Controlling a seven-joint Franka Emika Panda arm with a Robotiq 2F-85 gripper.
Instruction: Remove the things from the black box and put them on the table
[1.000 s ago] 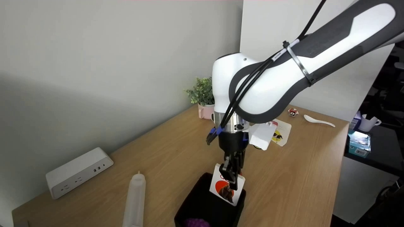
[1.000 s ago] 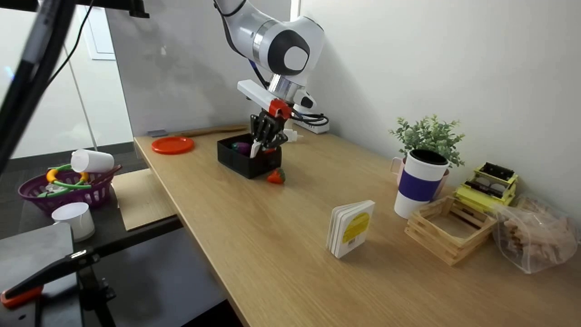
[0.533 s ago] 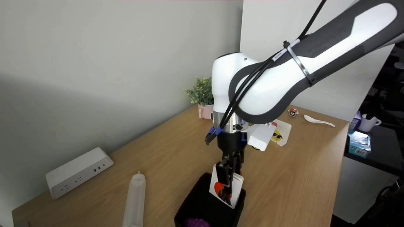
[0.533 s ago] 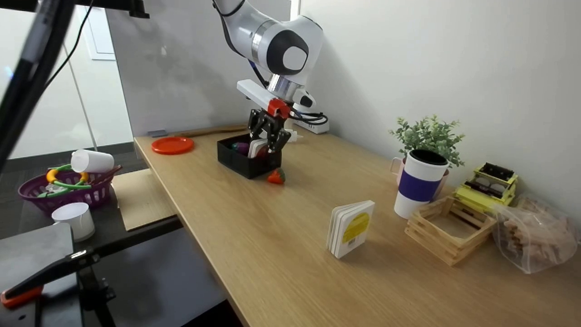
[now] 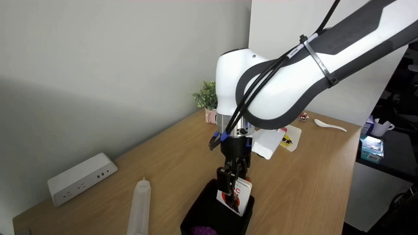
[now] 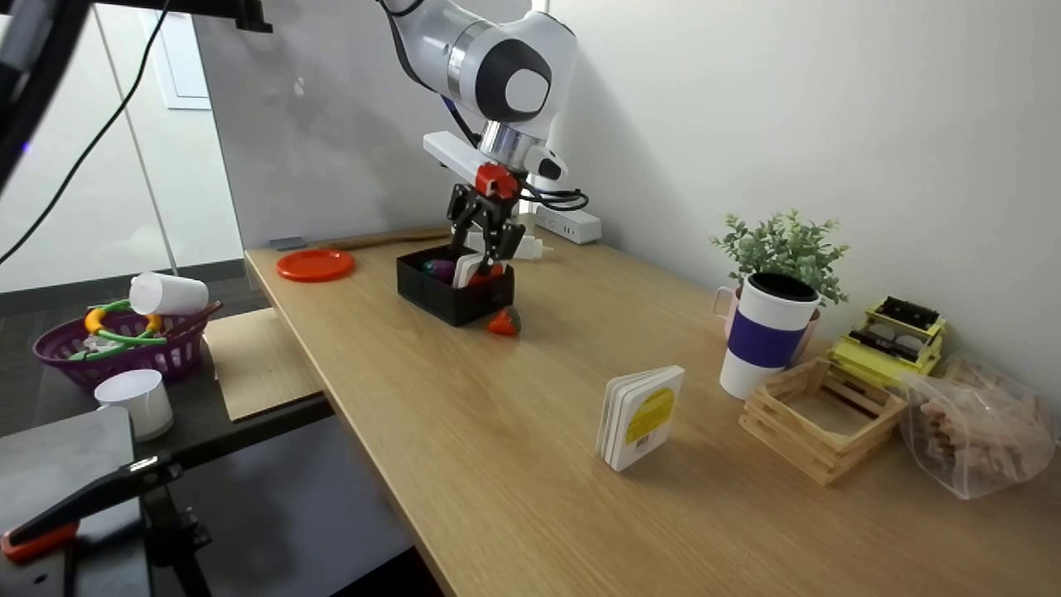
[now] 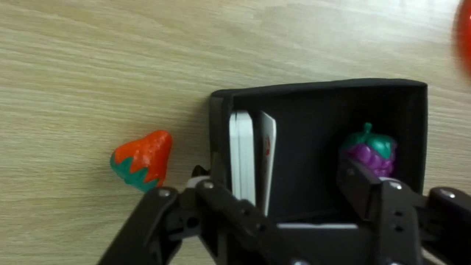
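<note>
Task partway by the look of it: one item out, at least two left. Jaws spread well apart, grasping nothing the pictures show; they hang over the low-walled black rectangular box [image 7: 320, 85], how deep they reach is hard to tell.

Out: the red-orange toy strawberry with a jagged green cap [image 7: 145, 158] lies on the light-brown wooden worktop [image 6: 514, 431], outside the box and just beside it, off to the left of the jaws in the wrist view. Counts as done.

Left: the white thick-paged card booklet with a red circle picture [image 5: 241, 199] stands tilted in the box, between the jaws in the wrist view, nearer the left one there, pages fanned a little. Whether either jaw touches it can't be told. Also left: the glossy purple toy berry with a green cap [image 7: 369, 152], in the box toward the right of the jaws in the wrist view, one of the fingers [image 7: 357, 187] hiding part of it. In an exterior view a red patch [image 6: 487, 275] shows by the booklet inside the box; could be its cover or another item, so the count is uncertain.

Step in hand reads as going for the booklet; no lift done yet, berry to follow.

A white board book with a yellow oval [image 6: 642, 419] stands upright on the worktop, well apart from the jaws; unclear whether it belongs to the job
</note>
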